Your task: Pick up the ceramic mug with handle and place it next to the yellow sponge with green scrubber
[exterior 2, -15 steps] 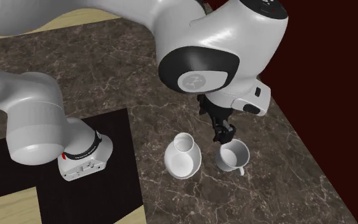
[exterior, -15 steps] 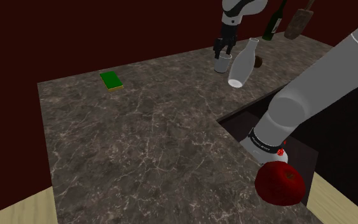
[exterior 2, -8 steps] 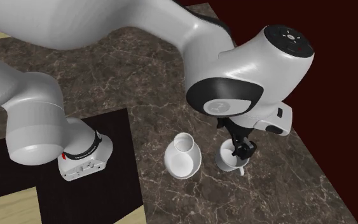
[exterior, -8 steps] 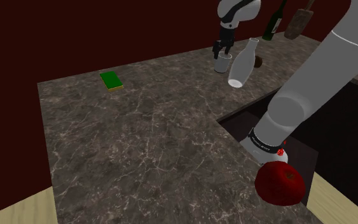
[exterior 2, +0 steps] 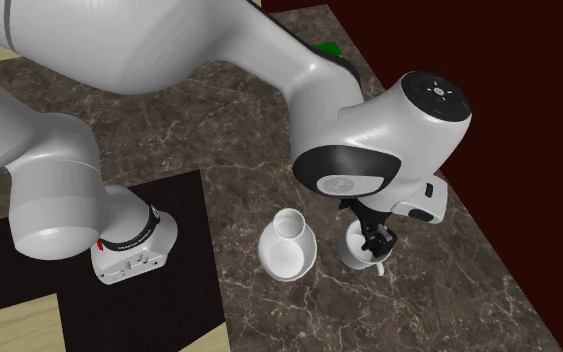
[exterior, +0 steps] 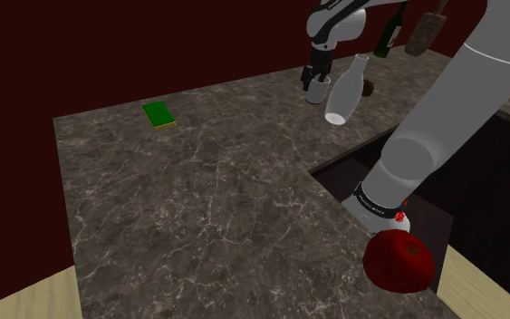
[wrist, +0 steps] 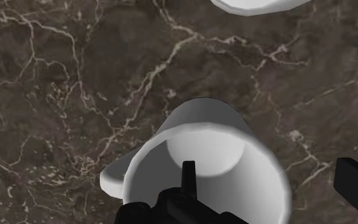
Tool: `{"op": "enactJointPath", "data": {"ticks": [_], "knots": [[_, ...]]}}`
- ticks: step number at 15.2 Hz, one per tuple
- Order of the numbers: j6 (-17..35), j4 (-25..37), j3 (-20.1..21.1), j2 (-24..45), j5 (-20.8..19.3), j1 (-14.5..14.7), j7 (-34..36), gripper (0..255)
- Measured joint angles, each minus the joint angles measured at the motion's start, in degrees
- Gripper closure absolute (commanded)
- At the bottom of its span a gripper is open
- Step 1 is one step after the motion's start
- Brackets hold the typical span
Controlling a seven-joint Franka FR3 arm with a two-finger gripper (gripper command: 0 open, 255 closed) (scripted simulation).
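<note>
Gripper point(wrist: 271, 170) is standing open, straddling the white mug point(wrist: 204, 118) rim, one finger inside. Mug is sitting upright on dark veined counter point(exterior: 198, 199), just beside white vase point(exterior: 345, 92); green-topped sponge point(exterior: 158, 115) is lying well apart

1. On the countertop point(exterior: 198, 199), the mug point(exterior: 314, 92) stands near the far edge, with the vase point(exterior: 343, 91) just beside it on the shoulder view's right.
2. The gripper point(exterior: 315, 80) straddles the mug's rim, one finger inside, the other outside.
3. The sponge point(exterior: 158, 115) lies well apart from the mug, toward the shoulder view's left.
4. A bottle point(exterior: 389, 29) stands behind the vase, and an apple point(exterior: 399, 260) sits near the arm's base.
</note>
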State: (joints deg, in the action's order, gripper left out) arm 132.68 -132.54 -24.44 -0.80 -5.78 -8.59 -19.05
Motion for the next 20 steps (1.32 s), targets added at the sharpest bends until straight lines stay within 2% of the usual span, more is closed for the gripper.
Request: {"op": "enactJointPath", "data": {"ticks": [4,5,15,20], "knots": [[0.2,-0.1,0.0,0.1,0.0,0.0,0.0,0],[0.2,-0.1,0.0,0.1,0.0,0.0,0.0,255],[0.2,-0.1,0.0,0.1,0.1,0.0,0.0,255],[-2.8,1.0,0.1,-2.0,-0.8,0.0,0.4,255]]}}
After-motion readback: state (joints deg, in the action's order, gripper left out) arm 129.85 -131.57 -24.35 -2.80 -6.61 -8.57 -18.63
